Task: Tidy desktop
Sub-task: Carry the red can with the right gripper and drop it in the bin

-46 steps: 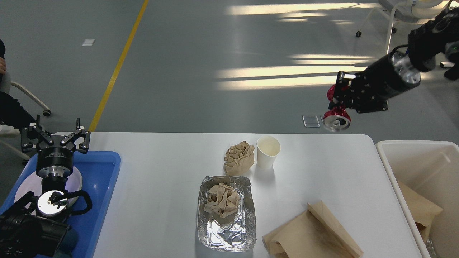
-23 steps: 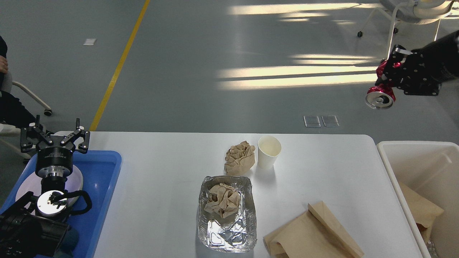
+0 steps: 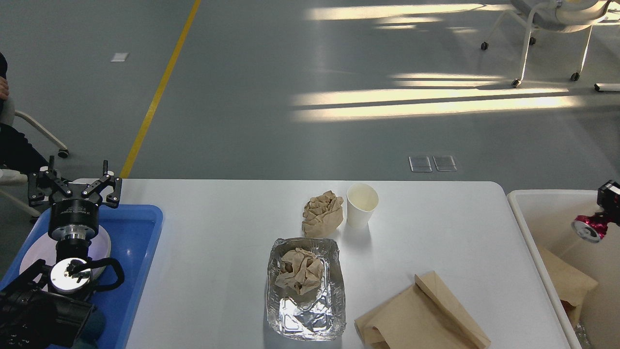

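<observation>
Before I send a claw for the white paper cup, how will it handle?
The paper cup looks empty and thin-walled, so probably very light and easy to crush under a firm squeeze. It stands upright and tall for its base, so a sideways nudge may tip it. The crumpled brown paper sits close beside it and could get dragged.

A blue tray [image 3: 140, 252] at the left holds a white plate [image 3: 36, 249]. Mid-scene, a crumpled brown paper ball [image 3: 322, 214] lies just beside an upright white paper cup [image 3: 362, 205]. Nearer, a foil tray [image 3: 306, 288] holds another paper wad [image 3: 301, 270]. A flat brown paper bag [image 3: 421, 315] lies right of it. At the right, a white bin [image 3: 535, 213] contains brown paper [image 3: 566, 283]; a red can [image 3: 588, 229] hangs above it.
</observation>
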Controlling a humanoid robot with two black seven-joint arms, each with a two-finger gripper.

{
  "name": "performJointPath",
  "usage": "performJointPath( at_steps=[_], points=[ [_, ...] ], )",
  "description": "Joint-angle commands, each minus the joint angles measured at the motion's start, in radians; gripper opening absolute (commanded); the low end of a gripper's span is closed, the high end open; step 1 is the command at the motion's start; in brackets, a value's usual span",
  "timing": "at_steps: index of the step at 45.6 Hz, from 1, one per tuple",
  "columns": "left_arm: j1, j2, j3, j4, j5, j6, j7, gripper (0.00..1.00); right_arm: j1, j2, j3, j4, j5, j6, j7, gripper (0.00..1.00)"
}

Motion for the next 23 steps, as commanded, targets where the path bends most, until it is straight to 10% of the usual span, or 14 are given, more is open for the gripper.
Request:
performJointPath(
  at_steps=[1, 23],
  points=[
    [0.0, 0.0, 0.0, 0.0, 0.0, 0.0, 0.0, 0.96, -0.128, 0.009, 0.049, -0.047, -0.001, -0.17, -0.002, 1.0],
    [0.0, 0.0, 0.0, 0.0, 0.0, 0.0, -0.001, 0.96, -0.117, 0.049, 0.043, -0.03, 0.001, -0.223, -0.003, 1.0]
  ],
)
